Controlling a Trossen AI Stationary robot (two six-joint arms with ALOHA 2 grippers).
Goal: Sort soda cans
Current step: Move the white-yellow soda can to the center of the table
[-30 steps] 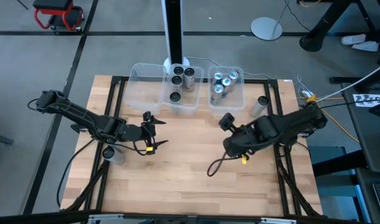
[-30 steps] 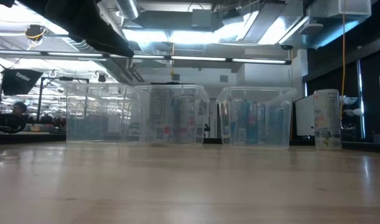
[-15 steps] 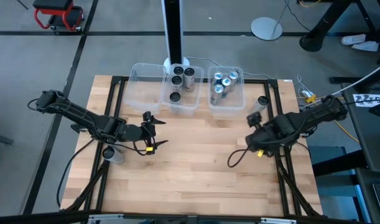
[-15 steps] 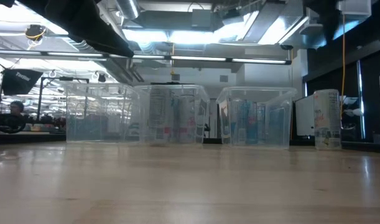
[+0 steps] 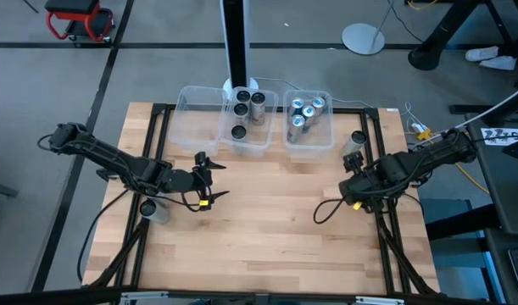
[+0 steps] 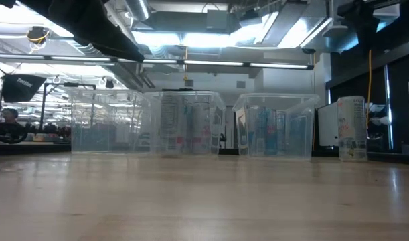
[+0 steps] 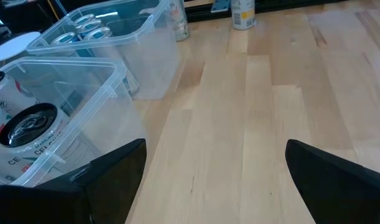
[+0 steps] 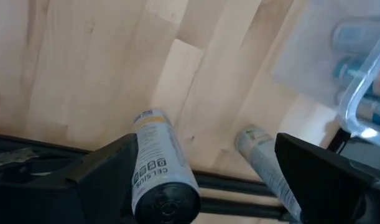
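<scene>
Soda cans with dark tops (image 5: 246, 110) stand in the middle clear bin. Cans with teal-blue tops (image 5: 303, 114) stand in the right bin. Two loose cans (image 5: 358, 137) stand on the table near its right edge, and they also show in the right wrist view, one with a dark top (image 8: 162, 171) and one behind it (image 8: 264, 162). My right gripper (image 5: 349, 172) is open just in front of them, and its open fingers (image 8: 202, 186) frame the dark-topped can without touching it. My left gripper (image 5: 205, 180) is open and empty at the table's left middle (image 7: 214, 180). Another can (image 5: 148, 208) stands beside the left arm.
A third clear bin (image 5: 199, 119), at the left of the row, holds no cans. All three bins (image 6: 191, 124) stand along the table's far edge. A white post base (image 5: 240, 85) sits behind them. The right arm's cable (image 5: 326, 210) trails over the table.
My right gripper has gone toward the table's right edge, from the table's middle up to the two loose cans, most of it in the first half second. Its cable has trailed along with it. My left arm has kept still.
</scene>
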